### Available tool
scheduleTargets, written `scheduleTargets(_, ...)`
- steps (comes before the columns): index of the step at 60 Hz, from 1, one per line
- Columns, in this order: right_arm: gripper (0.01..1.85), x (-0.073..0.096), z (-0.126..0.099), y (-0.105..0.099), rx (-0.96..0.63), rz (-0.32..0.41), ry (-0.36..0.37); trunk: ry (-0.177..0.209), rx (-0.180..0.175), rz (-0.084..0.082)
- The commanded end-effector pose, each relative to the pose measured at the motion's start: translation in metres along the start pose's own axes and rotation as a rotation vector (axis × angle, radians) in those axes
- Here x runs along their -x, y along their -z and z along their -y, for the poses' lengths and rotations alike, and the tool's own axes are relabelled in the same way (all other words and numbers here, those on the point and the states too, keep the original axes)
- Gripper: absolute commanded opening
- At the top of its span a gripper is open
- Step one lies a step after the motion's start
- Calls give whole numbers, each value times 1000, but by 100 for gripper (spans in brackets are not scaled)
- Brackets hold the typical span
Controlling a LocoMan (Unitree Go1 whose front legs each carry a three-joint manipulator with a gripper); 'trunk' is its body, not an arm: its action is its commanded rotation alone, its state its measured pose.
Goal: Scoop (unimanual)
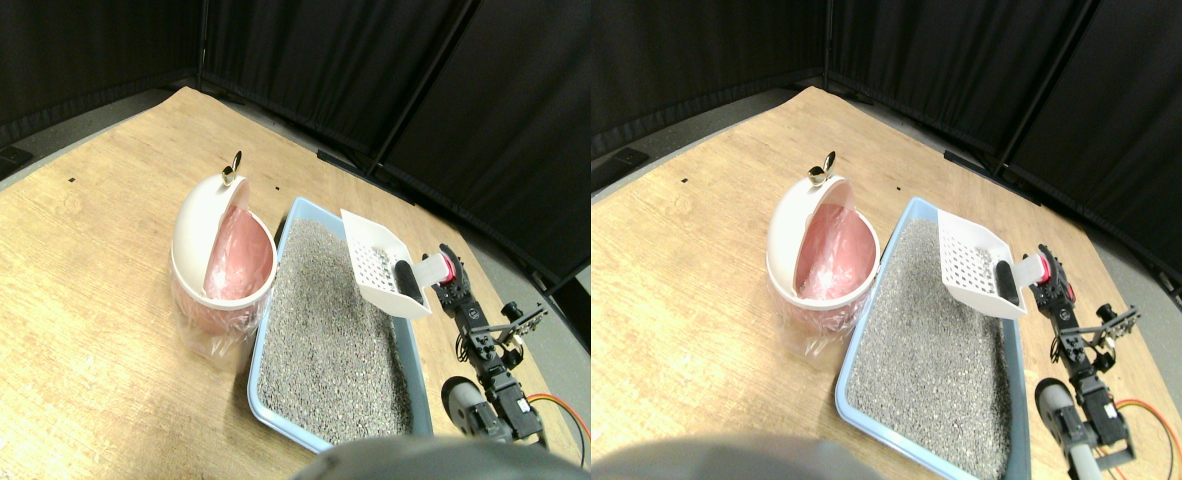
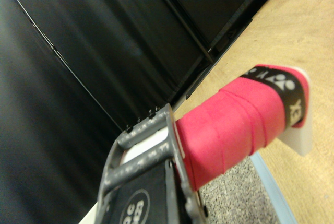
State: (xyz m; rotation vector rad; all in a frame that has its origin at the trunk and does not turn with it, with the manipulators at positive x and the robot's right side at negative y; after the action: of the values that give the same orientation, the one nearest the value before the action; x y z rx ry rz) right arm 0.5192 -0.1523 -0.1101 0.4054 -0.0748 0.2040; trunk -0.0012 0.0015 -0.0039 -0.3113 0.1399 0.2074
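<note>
Arm pose: the right manipulator (image 1: pixel 481 350) is raised from the lower right, its gripper (image 1: pixel 448 278) at the scoop's handle.
Grip: the pink-wrapped handle (image 2: pixel 235 125) is seen beside the jaw frame; the jaws are closed on it.
Scoop: the white slotted scoop (image 1: pixel 381 265) is held tilted above the grey litter (image 1: pixel 331 340), over the blue tray (image 1: pixel 296 215), near its right rim.
Bin: a white pink-lined bin (image 1: pixel 221 255) stands touching the tray's left edge.
Open room: bare wooden tabletop (image 1: pixel 71 280) is left of the bin; black curtains (image 1: pixel 351 70) close the back.

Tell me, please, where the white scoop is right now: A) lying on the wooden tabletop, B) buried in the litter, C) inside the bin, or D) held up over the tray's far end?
D: the scoop hangs above the litter at the far end of the tray, beside the bin.
</note>
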Motion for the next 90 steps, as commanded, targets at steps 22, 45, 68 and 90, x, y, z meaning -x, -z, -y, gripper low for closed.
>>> scheduleTargets(22,6,-15,-33,-26,259,7,-88,-71,31,10)
scheduleTargets(45,6,-23,-58,-16,338,-63,-150,-128,64,21)
scheduleTargets(68,6,-28,-76,-1,317,-116,-164,-174,90,30)
scheduleTargets(90,6,-35,-90,13,346,-173,-210,-214,110,30)
